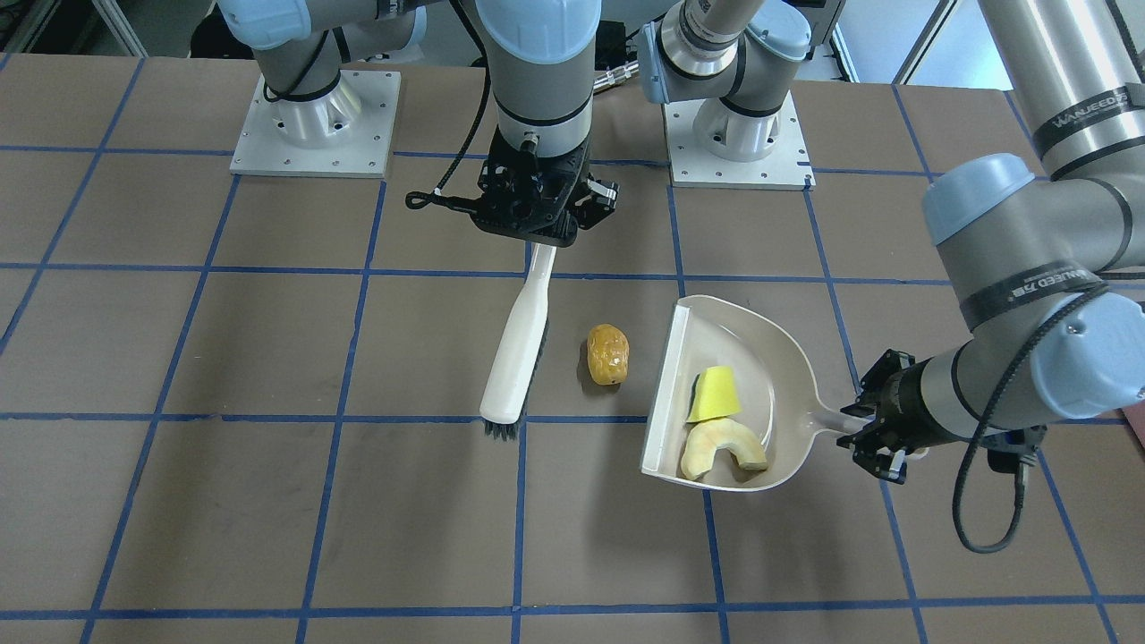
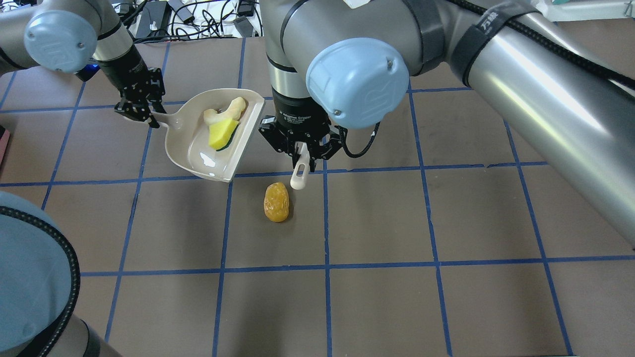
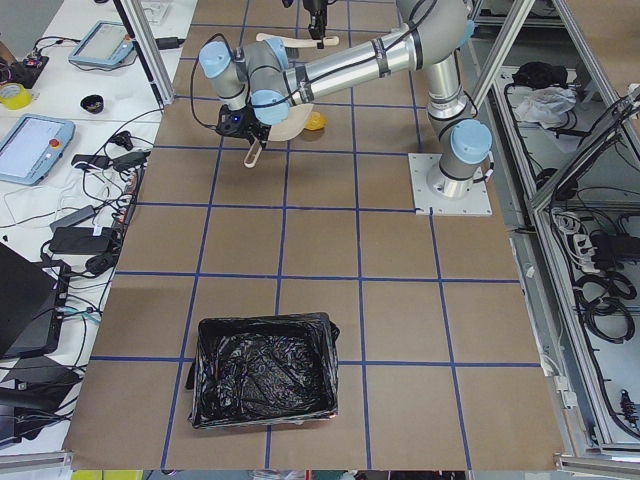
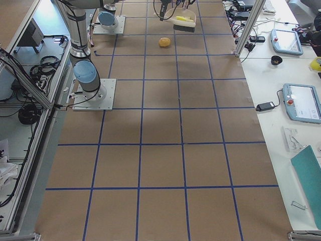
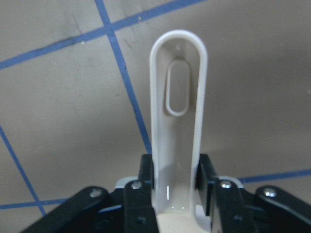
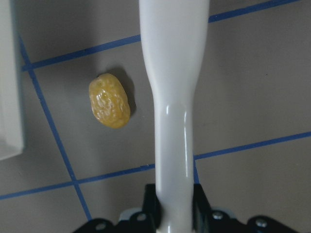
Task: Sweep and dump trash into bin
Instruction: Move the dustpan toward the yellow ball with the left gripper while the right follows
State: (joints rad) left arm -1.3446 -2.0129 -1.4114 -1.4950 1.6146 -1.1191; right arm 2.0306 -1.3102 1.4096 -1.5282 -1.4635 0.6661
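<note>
The golden-brown potato lump (image 1: pixel 608 355) lies on the table between the brush and the dustpan; it also shows in the overhead view (image 2: pixel 277 202) and the right wrist view (image 6: pixel 109 101). The yellow wedge (image 1: pixel 714 394) and the cream crescent (image 1: pixel 720 447) lie inside the beige dustpan (image 1: pixel 778 349). My left gripper (image 1: pixel 881 429) is shut on the dustpan's handle (image 5: pixel 177 121). My right gripper (image 1: pixel 537 224) is shut on a white brush (image 1: pixel 519 349) whose bristles (image 1: pixel 501 431) are in the air above the table. The black-lined bin (image 3: pixel 262 368) stands far off at the table's left end.
The two arm bases (image 1: pixel 315 125) (image 1: pixel 738 134) stand on plates at the robot's side of the table. Blue tape lines grid the brown tabletop (image 1: pixel 268 501). Tablets and cables lie on side benches (image 3: pixel 40 150) beyond the table edge.
</note>
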